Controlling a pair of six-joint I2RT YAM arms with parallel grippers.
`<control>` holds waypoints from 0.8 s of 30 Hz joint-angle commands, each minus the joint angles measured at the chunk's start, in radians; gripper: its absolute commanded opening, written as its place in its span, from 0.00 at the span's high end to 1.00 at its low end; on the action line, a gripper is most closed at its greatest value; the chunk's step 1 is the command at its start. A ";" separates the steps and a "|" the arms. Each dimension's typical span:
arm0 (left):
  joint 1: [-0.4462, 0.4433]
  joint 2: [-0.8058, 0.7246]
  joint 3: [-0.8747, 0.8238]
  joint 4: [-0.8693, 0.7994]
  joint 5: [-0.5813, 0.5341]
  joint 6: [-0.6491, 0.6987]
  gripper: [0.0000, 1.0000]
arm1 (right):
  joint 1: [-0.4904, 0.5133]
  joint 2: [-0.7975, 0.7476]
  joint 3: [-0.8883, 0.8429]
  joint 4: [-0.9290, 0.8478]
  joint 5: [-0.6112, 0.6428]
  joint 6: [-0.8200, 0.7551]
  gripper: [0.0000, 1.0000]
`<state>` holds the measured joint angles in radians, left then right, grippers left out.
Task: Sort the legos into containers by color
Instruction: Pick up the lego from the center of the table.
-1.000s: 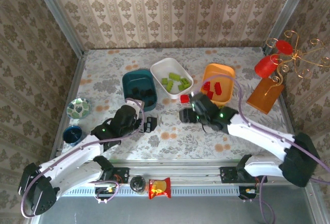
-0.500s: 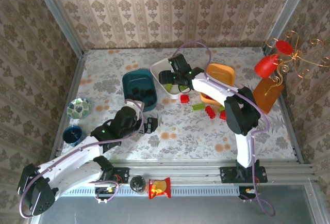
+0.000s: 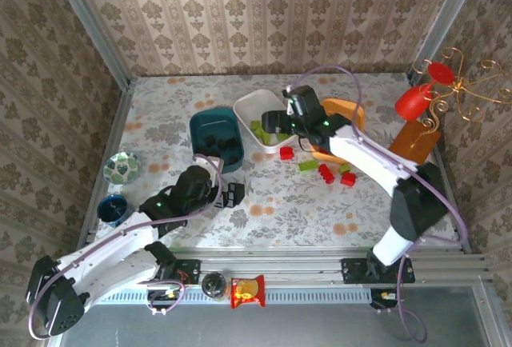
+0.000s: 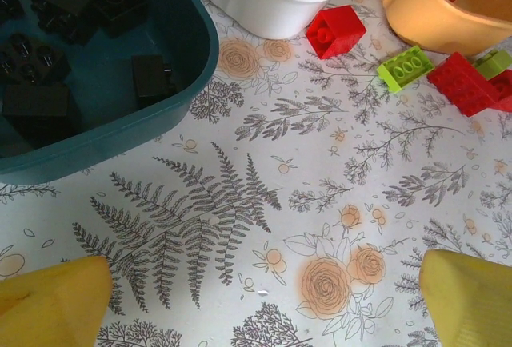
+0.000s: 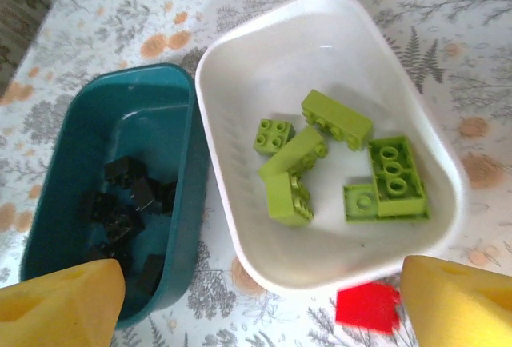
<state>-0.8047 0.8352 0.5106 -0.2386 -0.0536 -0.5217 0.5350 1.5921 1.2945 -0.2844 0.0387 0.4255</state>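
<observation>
Overhead, right jaws are hovering spread and empty above the white rounded plastic tub (image 5: 210, 123) of lime green bricks (image 5: 337, 118); left jaws, likewise spread, are hanging near the dark teal plastic tub (image 4: 104, 141) of black bricks (image 4: 152, 75).

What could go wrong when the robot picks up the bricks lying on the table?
1. The red brick lies close beside the white tub. The right gripper hangs open above that spot, and reaching down it might bump the tub.
2. By the orange tub, a green brick and red bricks lie bunched together. One grab might catch two colors and put the wrong one in a tub.
</observation>
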 commanded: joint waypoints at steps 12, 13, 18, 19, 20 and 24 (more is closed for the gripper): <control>-0.008 -0.007 0.007 -0.011 -0.015 -0.009 0.00 | 0.009 0.067 -0.253 0.032 0.104 -0.054 0.24; -0.008 -0.009 0.006 -0.013 -0.017 -0.011 0.00 | 0.011 0.092 -0.242 0.036 0.105 -0.064 0.24; -0.008 -0.010 0.003 -0.018 -0.019 -0.014 0.00 | 0.023 0.194 -0.166 0.049 0.125 -0.107 0.24; -0.008 -0.010 0.002 -0.017 -0.020 -0.015 0.00 | 0.024 0.208 -0.156 0.050 0.126 -0.109 0.24; -0.008 -0.011 0.002 -0.016 -0.020 -0.016 0.00 | 0.023 0.221 -0.144 0.052 0.128 -0.110 0.24; -0.008 -0.009 0.000 -0.016 -0.020 -0.018 0.00 | 0.024 0.278 -0.100 0.048 0.132 -0.114 0.25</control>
<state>-0.8047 0.8337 0.5106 -0.2394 -0.0574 -0.5243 0.5549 1.8343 1.1545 -0.2478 0.1337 0.3359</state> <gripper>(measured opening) 0.998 0.753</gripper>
